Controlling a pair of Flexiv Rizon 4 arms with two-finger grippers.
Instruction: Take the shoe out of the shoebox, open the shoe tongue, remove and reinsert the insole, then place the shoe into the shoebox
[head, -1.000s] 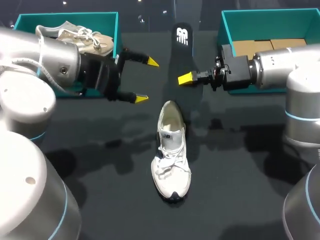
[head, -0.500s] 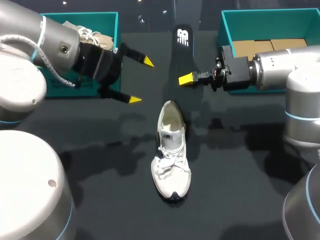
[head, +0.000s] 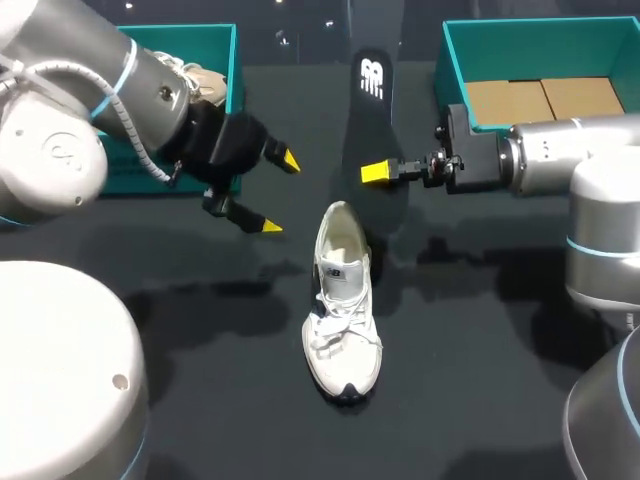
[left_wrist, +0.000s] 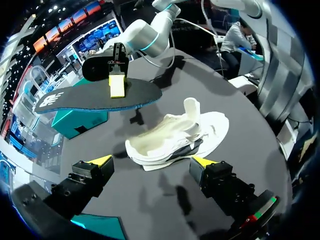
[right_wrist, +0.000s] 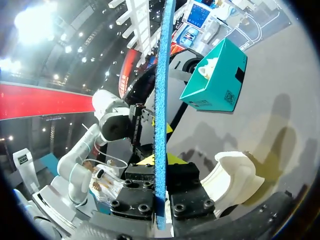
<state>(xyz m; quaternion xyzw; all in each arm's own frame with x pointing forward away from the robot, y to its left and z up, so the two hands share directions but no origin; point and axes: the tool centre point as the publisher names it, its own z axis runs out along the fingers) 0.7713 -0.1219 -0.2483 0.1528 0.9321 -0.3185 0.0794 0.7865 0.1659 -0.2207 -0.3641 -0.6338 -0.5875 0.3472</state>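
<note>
Black tabletop (head: 480, 330) carries a white sneaker (head: 342, 300); the right gripper (head: 376, 172) pinches the black insole (head: 372, 120), while the left gripper (head: 279, 193) gapes wide, empty.

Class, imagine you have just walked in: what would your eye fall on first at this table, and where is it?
First, the long dark insole with a white logo, held above the table's far middle by the right end effector. Then the white lace-up sneaker standing mid-table, the left end effector open to the left of its heel.
</note>
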